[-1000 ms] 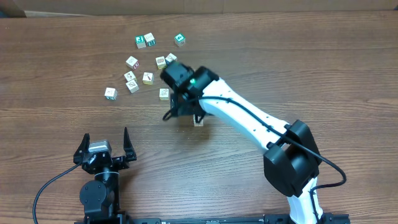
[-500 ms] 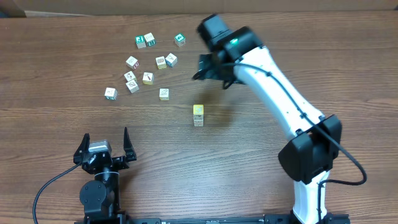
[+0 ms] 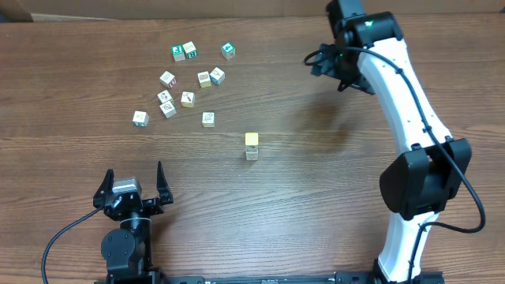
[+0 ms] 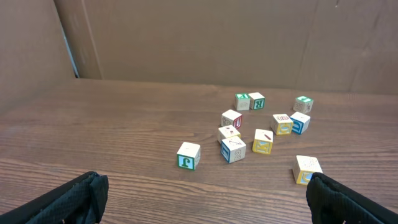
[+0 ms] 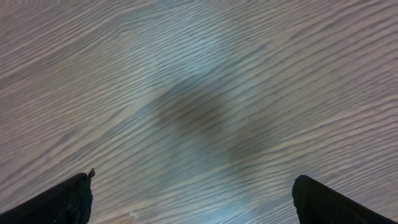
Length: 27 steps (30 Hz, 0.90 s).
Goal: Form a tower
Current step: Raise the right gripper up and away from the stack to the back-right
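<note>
showing the tower (image 3: 251, 147) only from overhead: standing upright near the middle of the table (image 3: 71, 158), built of a yellow cube over a pale one, set just apart from the scattered loose cubes (image 3: 188, 99) on the near right of them.

looking through the left wrist camera, catching those loose cubes up close against brown cardboard walls (image 4: 186, 37), with letters and coloured edges readable on a few faces, but not taking in the tower.

looking through the right wrist camera, getting nothing but blurred wood grain, with two dark fingers (image 5: 62, 199) sitting far apart in the bottom corners and nothing between them.

placing the right gripper (image 3: 327, 72) over the far right part of the table, jaws spread wide and empty, well apart from the tower, with the tower lying nearer the front and to its left.

resting the left gripper (image 3: 134, 170) at the front left, fingers splayed and gripping nothing, with the tower well apart, farther back and to its right.
</note>
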{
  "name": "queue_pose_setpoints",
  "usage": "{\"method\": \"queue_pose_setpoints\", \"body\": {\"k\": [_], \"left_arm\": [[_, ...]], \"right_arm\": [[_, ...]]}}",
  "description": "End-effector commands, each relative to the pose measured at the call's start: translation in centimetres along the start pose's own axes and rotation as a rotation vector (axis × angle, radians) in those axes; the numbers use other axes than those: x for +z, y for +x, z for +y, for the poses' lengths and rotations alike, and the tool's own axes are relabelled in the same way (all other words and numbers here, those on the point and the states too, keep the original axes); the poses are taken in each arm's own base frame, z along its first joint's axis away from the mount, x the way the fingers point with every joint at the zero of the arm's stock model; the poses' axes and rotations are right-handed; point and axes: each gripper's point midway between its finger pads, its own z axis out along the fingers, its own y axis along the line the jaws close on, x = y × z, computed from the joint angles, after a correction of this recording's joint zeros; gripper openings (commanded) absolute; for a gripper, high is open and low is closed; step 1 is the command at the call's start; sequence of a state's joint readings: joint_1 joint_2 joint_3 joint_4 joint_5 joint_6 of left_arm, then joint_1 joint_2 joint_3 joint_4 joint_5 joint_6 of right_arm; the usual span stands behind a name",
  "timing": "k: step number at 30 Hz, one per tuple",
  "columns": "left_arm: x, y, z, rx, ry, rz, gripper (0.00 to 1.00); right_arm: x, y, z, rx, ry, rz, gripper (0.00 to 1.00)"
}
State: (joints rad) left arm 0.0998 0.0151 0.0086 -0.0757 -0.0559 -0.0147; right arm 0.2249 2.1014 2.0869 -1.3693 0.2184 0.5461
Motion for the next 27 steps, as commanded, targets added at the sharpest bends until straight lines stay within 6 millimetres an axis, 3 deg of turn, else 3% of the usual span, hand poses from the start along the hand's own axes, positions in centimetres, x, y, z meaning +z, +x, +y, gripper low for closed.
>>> {"method": "queue_pose_setpoints", "body": {"k": [1,27], "left_arm": [[-0.04,-0.11,-0.07,0.022,0.003,-0.009,1.0],[-0.04,-0.11,-0.07,0.022,0.003,-0.009,0.99]], "right_arm": [[-0.43,-1.0,-0.9,0.019,0.007,-0.027,1.0],[-0.33,-1.28,-1.4,0.031,0.011,-0.027,1.0]]}}
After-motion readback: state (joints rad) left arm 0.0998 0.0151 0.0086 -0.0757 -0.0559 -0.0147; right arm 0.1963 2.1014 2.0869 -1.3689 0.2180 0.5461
